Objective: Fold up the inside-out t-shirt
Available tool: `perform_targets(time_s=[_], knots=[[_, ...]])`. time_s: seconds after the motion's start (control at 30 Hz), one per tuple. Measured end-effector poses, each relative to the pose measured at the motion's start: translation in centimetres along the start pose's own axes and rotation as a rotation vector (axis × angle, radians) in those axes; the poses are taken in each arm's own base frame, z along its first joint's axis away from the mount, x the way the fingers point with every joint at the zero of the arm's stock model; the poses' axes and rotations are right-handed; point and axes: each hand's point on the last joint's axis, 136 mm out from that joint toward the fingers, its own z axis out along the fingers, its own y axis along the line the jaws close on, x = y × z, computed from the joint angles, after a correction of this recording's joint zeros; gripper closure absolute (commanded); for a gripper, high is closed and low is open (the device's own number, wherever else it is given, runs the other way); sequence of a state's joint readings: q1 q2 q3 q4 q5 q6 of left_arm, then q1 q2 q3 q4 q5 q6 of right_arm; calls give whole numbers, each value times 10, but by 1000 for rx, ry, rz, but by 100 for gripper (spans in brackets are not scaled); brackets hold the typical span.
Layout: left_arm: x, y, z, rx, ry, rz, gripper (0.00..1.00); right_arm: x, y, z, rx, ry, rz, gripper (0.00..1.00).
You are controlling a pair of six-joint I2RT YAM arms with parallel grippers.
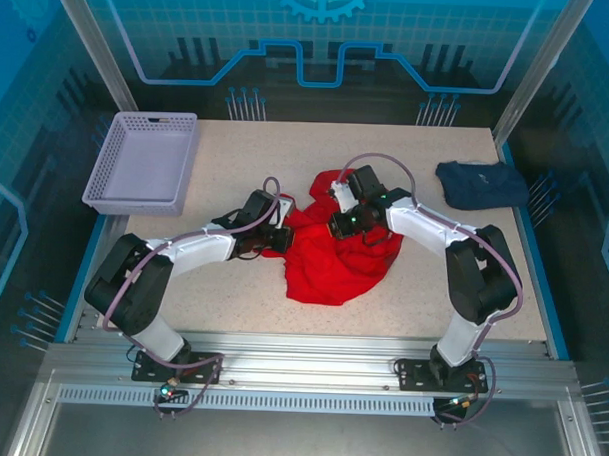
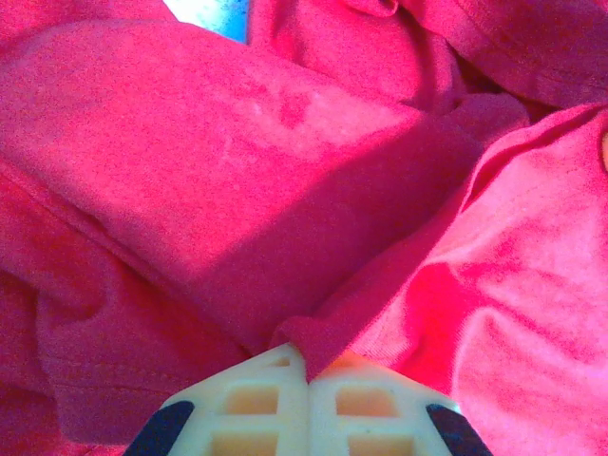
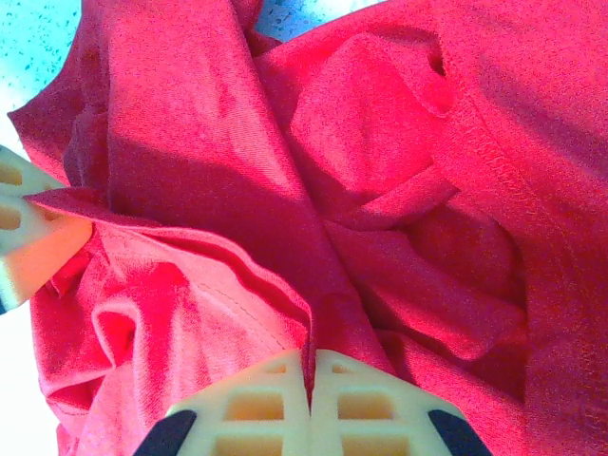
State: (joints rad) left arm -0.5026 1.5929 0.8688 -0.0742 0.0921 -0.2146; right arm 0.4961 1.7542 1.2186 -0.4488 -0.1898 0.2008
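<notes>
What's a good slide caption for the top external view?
Left gripper and right gripper pinch the crumpled red t-shirt mid-table; lavender basket far left, navy garment far right.

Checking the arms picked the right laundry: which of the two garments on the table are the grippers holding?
The bright red t-shirt, crumpled mid-table; the left gripper and right gripper each pinch a fold. The dark navy garment lies folded, untouched, far right.

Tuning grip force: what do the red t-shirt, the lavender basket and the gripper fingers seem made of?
The t-shirt looks like soft matte knit, probably cotton: stitched hems, loose wrinkles. The basket seems rigid plastic: moulded mesh walls. The gripper fingers look like hard cream plastic, perhaps printed: lattice cut-outs.
</notes>
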Motion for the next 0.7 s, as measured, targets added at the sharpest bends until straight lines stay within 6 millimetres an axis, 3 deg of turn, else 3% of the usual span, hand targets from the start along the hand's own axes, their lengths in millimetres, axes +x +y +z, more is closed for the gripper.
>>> perform_targets(time_s=[0.17, 0.37, 0.57, 0.7], knots=[[-15, -9, -22, 35, -52, 13, 100, -4, -4, -7, 8, -20, 2, 100], [-39, -29, -70, 103, -168, 42, 100, -23, 5, -40, 0, -119, -38, 100], [-42, -49, -107, 192, -219, 29, 100, -43, 27, -76, -60, -248, -94, 100], [-39, -54, -123, 244, -210, -29, 100, -46, 32, -81, -68, -269, -107, 100]])
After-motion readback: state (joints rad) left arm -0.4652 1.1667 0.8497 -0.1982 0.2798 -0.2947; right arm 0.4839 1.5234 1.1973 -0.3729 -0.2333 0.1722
